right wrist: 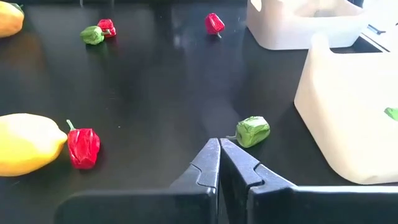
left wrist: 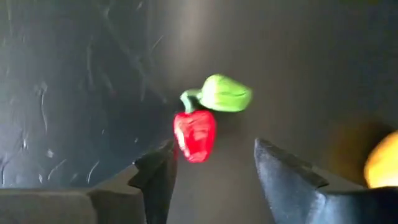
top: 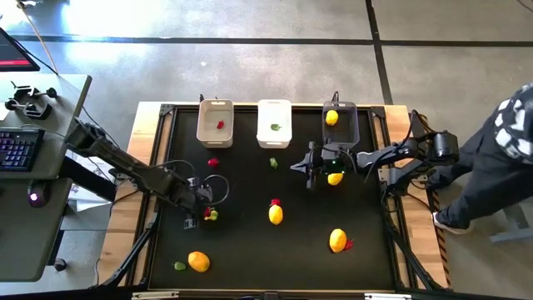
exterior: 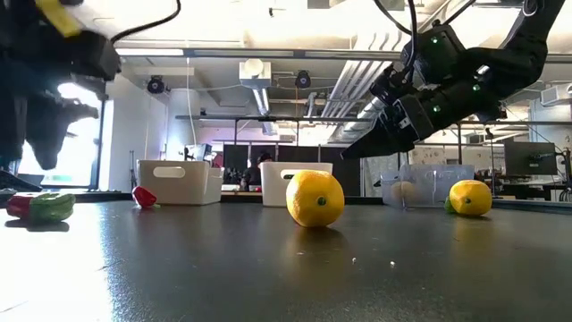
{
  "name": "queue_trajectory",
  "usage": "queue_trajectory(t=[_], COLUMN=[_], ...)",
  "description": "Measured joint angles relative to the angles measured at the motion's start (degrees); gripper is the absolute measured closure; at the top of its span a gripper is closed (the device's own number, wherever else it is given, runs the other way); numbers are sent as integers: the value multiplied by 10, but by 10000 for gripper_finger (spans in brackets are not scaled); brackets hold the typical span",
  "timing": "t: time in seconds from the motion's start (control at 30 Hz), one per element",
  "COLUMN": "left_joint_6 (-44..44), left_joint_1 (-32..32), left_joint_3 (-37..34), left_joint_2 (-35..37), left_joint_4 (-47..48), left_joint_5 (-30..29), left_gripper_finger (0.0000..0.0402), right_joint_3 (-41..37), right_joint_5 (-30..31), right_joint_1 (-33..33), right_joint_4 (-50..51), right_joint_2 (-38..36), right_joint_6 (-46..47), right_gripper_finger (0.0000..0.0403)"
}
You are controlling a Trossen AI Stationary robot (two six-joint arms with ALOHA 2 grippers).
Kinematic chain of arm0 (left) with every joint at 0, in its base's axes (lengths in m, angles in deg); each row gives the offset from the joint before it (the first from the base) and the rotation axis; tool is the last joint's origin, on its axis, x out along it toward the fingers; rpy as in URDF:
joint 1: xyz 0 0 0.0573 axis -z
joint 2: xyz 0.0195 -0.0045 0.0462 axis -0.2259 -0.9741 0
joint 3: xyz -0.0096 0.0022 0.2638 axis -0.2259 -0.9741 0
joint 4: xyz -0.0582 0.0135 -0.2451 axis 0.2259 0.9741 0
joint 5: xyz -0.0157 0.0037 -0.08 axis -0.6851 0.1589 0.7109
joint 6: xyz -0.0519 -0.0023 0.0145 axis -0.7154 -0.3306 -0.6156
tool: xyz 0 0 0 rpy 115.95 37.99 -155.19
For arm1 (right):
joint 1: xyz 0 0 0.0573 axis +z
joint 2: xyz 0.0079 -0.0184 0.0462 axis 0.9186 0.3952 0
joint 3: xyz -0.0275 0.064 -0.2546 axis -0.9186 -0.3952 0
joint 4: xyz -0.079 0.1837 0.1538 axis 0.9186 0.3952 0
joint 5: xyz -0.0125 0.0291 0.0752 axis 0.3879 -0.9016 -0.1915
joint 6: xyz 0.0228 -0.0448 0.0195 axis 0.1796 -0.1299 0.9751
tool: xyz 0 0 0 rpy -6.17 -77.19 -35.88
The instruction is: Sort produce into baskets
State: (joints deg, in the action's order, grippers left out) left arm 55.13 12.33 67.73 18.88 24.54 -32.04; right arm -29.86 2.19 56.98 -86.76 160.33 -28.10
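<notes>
Three baskets: in a row along the far edge of the surface [top: 250, 192] — beige basket [top: 215, 122] towards the left, white basket [top: 274, 123] in the middle, clear plastic basket [top: 340, 122] towards the right.
Basket contents: a red piece [top: 221, 125] in the beige one, a green piece [top: 276, 127] in the white one, a yellow fruit [top: 331, 117] in the clear plastic one.
Left hand [top: 202, 210]: over the left half of the surface, fingers apart, gripping nothing; the wrist view shows a red pepper [left wrist: 195, 135] and a green pepper [left wrist: 225, 94] touching each other just past the fingertips, the red one nearer the gap.
Right hand [top: 311, 172]: fingers shut together with nothing between them, hanging above the surface just in front of the clear plastic basket.
Fruit under right arm: a yellow fruit [top: 335, 177] lies just beside the right hand.
Middle of the surface: a yellow fruit [top: 276, 215] with a small red piece [top: 275, 202] touching its far side.
Near the white basket: a green piece [top: 273, 163] just in front of it, and a red piece [top: 213, 162] in front of the beige basket.
Near right: an orange-yellow fruit [top: 337, 241] with a red piece [top: 348, 244] against it.
Near left corner: an orange fruit [top: 198, 262] with a green piece [top: 179, 267] beside it.
Person [top: 500, 158]: beyond the right edge of the surface.
</notes>
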Motion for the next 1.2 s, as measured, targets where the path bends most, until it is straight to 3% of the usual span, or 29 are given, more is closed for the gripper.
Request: queue_trajectory(t=[0.2, 0.5, 0.93, 1.2], left_joint_6=[-40, -45, -23, -13], left_joint_1=[0, 0, -3, -20], left_joint_3=[0, 0, 0, 0], left_joint_2=[-50, -98, -114, -78], left_joint_4=[3, -2, -1, 20], left_joint_5=[-1, 8, 0, 2], left_gripper_finger=[179, 186, 325, 395], right_joint_3=[0, 0, 0, 0], right_joint_5=[0, 0, 0, 0], right_joint_1=[0, 0, 0, 0], right_joint_4=[1, 2, 4, 8], right_joint_2=[0, 0, 0, 0], right_joint_6=[0, 0, -5, -5], right_gripper_finger=[403, 403, 403, 403])
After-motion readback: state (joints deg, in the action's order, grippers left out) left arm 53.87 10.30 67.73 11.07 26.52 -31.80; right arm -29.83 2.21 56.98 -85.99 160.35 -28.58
